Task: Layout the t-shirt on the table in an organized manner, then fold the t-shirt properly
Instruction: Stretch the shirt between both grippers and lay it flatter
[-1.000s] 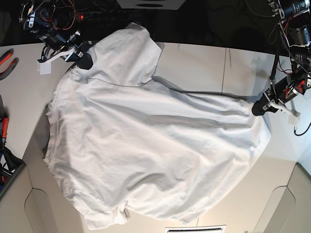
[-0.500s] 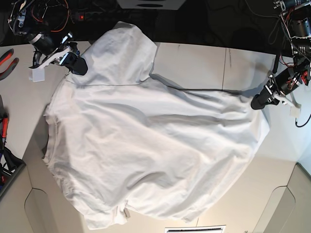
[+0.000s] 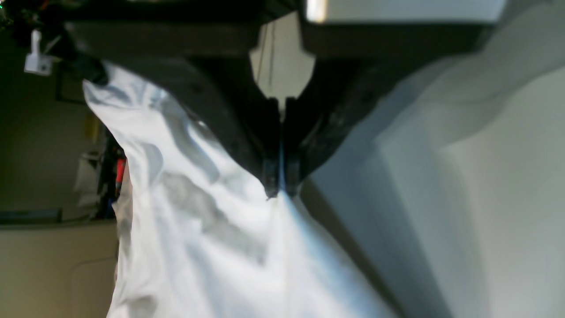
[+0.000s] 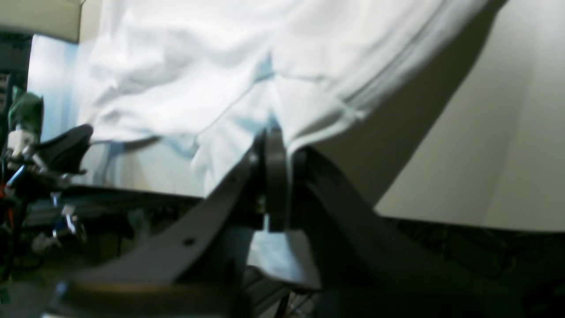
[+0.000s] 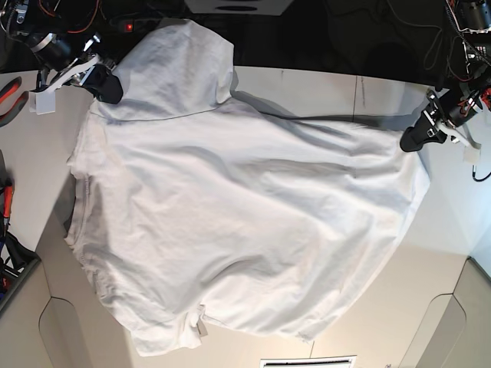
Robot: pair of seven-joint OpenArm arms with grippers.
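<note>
My left gripper, right of frame in the base view, is clamped on the t-shirt edge; my right gripper, upper left, is pinched on a shoulder seam. The shirt spans the centre of the table, one sleeve hanging past the upper edge. Risk, as I judge it: uneven pull between the two corners could slip the cloth from a jaw or bunch the wrinkled body. No legible brand, label or writing
</note>
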